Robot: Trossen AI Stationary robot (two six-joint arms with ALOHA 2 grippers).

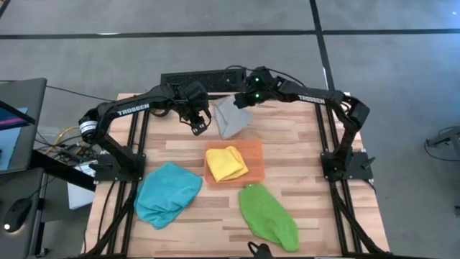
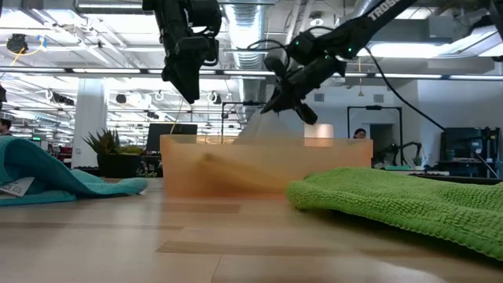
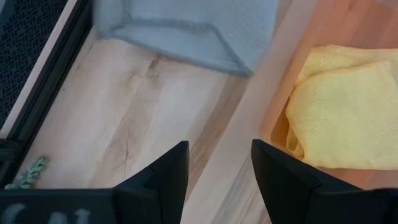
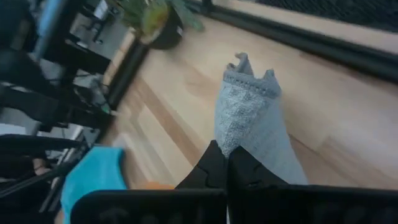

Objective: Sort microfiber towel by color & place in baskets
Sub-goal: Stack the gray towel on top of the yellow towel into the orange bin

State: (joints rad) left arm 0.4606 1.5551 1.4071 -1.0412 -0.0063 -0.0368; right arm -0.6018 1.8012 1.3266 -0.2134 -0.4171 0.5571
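A grey towel [image 1: 230, 119] hangs from my right gripper [image 1: 242, 101], which is shut on it over the table's far middle. My left gripper [image 1: 199, 124] hovers open just to the towel's left, with nothing between its fingers [image 3: 168, 180]. A yellow towel [image 1: 226, 163] lies bunched in the orange basket [image 1: 255, 152] at the table's centre. A blue towel [image 1: 167, 194] lies near left and a green towel [image 1: 268, 216] lies near the front edge. In the low view the green towel [image 2: 401, 196] fills the near right. My right gripper pinches a bunched part of the grey towel just behind its stitched edge [image 4: 244, 93] between its two shut fingers [image 4: 214, 168]. The fingers come slanting down from the table's right. The edge sticks out past the fingertips and the rest [image 4: 280, 162] hangs below; whether its lower end touches the table I cannot tell.
A small potted plant [image 4: 152, 18] stands at the table's far left. A black slab [image 1: 201, 78] lies along the far edge. The arms' black frames [image 1: 126, 162] flank both sides. Bare wood shows between the basket and the far edge.
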